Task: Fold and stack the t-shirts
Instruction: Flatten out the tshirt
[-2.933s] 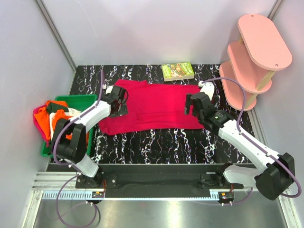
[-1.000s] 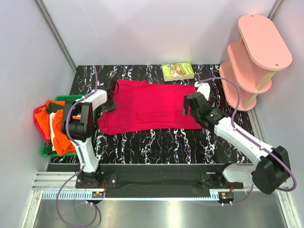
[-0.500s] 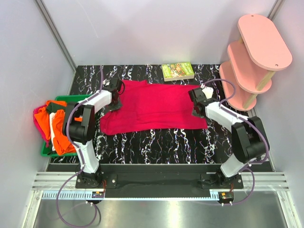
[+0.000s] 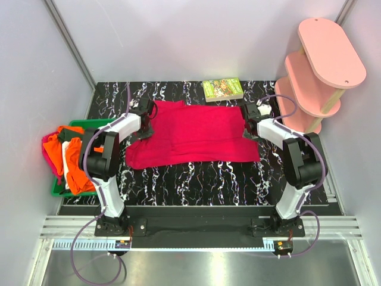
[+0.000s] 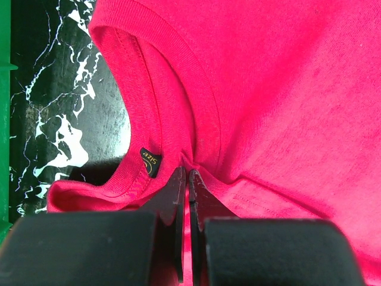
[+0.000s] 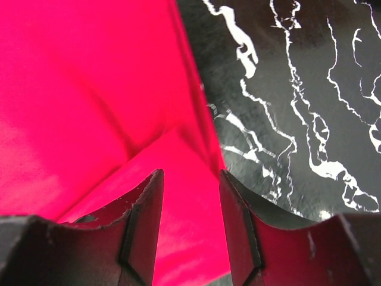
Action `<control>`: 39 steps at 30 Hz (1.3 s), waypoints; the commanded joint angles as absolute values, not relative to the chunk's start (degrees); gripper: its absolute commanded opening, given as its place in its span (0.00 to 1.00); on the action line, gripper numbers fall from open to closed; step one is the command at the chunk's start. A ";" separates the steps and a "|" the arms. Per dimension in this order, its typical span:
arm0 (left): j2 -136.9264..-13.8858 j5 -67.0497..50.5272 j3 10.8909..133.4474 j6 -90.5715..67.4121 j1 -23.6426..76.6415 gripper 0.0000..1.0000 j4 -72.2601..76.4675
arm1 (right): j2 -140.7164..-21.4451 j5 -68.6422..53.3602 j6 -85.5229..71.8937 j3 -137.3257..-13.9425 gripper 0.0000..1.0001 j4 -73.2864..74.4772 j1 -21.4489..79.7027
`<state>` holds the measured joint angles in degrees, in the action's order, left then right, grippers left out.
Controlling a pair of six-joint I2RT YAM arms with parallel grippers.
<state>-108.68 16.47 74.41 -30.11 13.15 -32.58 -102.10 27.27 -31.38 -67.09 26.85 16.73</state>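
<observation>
A crimson-red t-shirt (image 4: 193,134) lies spread flat on the black marbled table (image 4: 196,176). My left gripper (image 4: 144,115) is at the shirt's collar end. In the left wrist view its jaws (image 5: 186,174) are shut on a pinch of red cloth (image 5: 268,89) just beside the neckband and its size label (image 5: 150,162). My right gripper (image 4: 249,119) sits at the shirt's far right edge. In the right wrist view its jaws (image 6: 190,174) stand apart over the red hem (image 6: 89,89), with cloth lying between the fingers. More t-shirts, orange (image 4: 75,156) and pink (image 4: 47,143), are heaped at the left.
A green bin (image 4: 95,123) at the table's left edge holds the heaped shirts. A small green-covered book (image 4: 222,89) lies at the back, just beyond the red shirt. A pink tiered shelf (image 4: 318,71) stands at the back right, close to the right arm.
The right arm has swung toward the back, carrying its gripper up along the shirt's right edge, and its jaws have narrowed. The left gripper stays shut at the collar.
</observation>
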 commanded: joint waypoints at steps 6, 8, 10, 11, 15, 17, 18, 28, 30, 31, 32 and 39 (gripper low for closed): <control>-105.82 15.91 74.71 -30.94 13.62 0.00 -31.99 | -107.22 26.54 -31.82 -70.66 0.51 24.87 15.65; -105.82 15.91 74.71 -31.02 13.62 0.00 -31.99 | -107.84 26.19 -31.82 -70.75 0.51 24.52 15.64; -105.91 15.91 74.71 -31.03 13.71 0.00 -31.99 | -108.28 25.84 -31.90 -70.84 0.50 24.26 15.64; -105.82 15.82 74.71 -31.03 13.71 0.00 -32.08 | -108.37 25.84 -31.82 -70.84 0.50 24.17 15.64; -105.56 16.17 74.44 -31.03 13.71 0.00 -32.08 | -108.90 25.58 -31.90 -70.66 0.42 24.17 15.29; -105.29 16.35 74.44 -31.03 13.71 0.00 -32.17 | -108.81 25.40 -32.43 -70.05 0.36 24.08 15.03; -105.12 16.43 74.36 -31.11 13.71 0.00 -32.08 | -108.72 25.40 -32.52 -69.61 0.28 24.00 14.94; -104.24 17.31 74.09 -31.20 13.71 0.00 -32.17 | -106.35 26.98 -33.31 -67.77 0.00 24.17 14.59; -104.06 17.66 74.09 -31.03 13.71 0.00 -32.26 | -105.47 27.77 -33.66 -66.72 0.00 24.08 14.59; -104.24 17.67 74.18 -31.03 13.71 0.00 -32.26 | -105.03 27.95 -33.92 -66.45 0.00 24.08 14.68; -104.33 17.58 74.35 -30.94 13.71 0.00 -32.34 | -104.77 27.95 -34.10 -66.18 0.00 24.08 14.68; -105.56 19.24 75.15 -31.11 13.54 0.00 -33.22 | -103.27 29.44 -34.98 -64.16 0.00 24.78 14.68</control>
<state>-107.09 16.88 74.41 -30.50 13.43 -33.06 -106.10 26.17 -33.45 -65.23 24.14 14.98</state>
